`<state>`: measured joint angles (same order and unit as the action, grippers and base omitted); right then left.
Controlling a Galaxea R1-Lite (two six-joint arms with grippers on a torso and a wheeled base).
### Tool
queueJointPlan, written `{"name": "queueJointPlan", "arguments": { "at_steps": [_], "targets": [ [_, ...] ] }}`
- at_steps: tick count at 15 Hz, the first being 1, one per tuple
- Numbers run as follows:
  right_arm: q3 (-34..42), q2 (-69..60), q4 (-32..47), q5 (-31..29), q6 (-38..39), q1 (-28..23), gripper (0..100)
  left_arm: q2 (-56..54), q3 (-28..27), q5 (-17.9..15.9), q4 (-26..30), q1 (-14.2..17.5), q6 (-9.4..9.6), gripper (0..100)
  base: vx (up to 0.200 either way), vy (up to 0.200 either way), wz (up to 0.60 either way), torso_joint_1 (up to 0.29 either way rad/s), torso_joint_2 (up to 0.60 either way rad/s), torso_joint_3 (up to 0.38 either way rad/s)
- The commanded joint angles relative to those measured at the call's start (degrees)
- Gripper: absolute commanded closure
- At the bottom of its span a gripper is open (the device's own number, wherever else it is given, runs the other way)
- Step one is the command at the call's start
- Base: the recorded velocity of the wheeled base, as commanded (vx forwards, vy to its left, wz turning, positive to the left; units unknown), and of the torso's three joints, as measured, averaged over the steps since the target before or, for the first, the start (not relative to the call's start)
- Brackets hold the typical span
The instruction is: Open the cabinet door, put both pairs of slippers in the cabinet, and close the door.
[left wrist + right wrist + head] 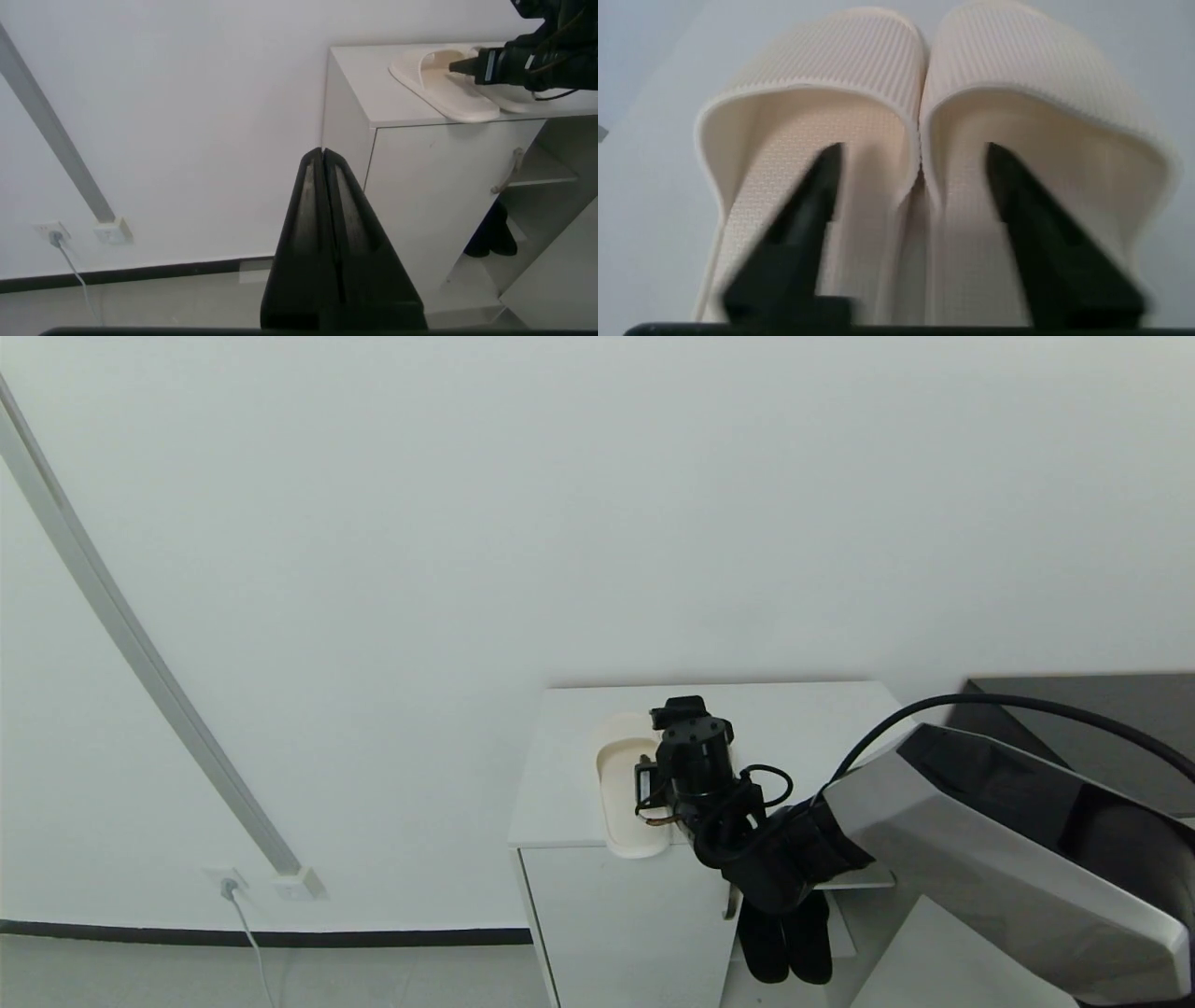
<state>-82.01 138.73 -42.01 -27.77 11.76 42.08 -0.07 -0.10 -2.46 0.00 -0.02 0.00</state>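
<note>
Head view, clock bearings taken from frame centre.

- Tall white box-shaped cabinet (607, 915) stands at 5 o'clock against the pale wall. Its white door (561, 271) is swung open on the 3 o'clock side, and shelves show inside.
- Pair of cream ribbed foam slippers (627, 793) lies on the cabinet top, toward its 9 o'clock edge. They lie side by side and touching, heels at the front lip.
- Pair of black slippers (789, 943) is already inside, on a lower shelf, directly at 6 o'clock from the right arm's wrist.
- Right gripper (651, 800) is down over the cream pair. Through its own camera I see the jaws spread wide, one finger inside each slipper's opening, bracketing the two inner strap edges where they meet. They are released, not clamped on anything. I cannot tell whether the fingers touch the insoles.
- Left gripper (323, 159) hangs in open air well off the cabinet's 9 o'clock side. Its jaws are pressed flat together with nothing between them.
- Grey diagonal wall trunking (140, 644) runs from 10 toward 7 o'clock, ending near a wall socket with a plugged cable (224, 882).
</note>
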Motion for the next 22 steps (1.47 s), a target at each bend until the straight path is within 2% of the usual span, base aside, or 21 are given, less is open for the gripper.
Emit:
{"name": "queueJointPlan", "arguments": {
  "at_steps": [1,7,9,12,18,22],
  "targets": [
    [0.18,0.14,-0.18,0.00,0.01,-0.07,100,0.07,0.01,0.00,0.00,0.02,0.00,100,0.000,0.000,0.00,0.000,0.00,0.000],
    [0.27,-0.39,-0.27,-0.18,0.01,0.02,100,0.07,0.01,0.00,0.00,0.02,-0.09,100,0.000,0.000,0.00,0.000,0.00,0.000],
    [3.34,-4.17,-0.35,-0.18,0.01,0.02,100,0.07,0.01,0.00,0.00,0.02,-0.09,100,0.000,0.000,0.00,0.000,0.00,0.000],
    [12.75,-14.28,-1.32,1.67,0.01,0.46,100,0.07,0.01,0.00,0.00,0.02,-0.09,100,0.000,0.000,0.00,0.000,0.00,0.000],
    [37.01,-34.14,-3.52,5.45,0.01,3.53,100,0.07,0.01,0.00,0.00,0.02,-0.09,100,0.000,0.000,0.00,0.000,0.00,0.000],
    [40.96,-37.92,-3.52,6.06,0.01,5.38,100,0.07,0.01,0.00,0.00,0.02,-0.09,100,0.000,0.000,0.00,0.000,0.00,0.000]
  ]
}}
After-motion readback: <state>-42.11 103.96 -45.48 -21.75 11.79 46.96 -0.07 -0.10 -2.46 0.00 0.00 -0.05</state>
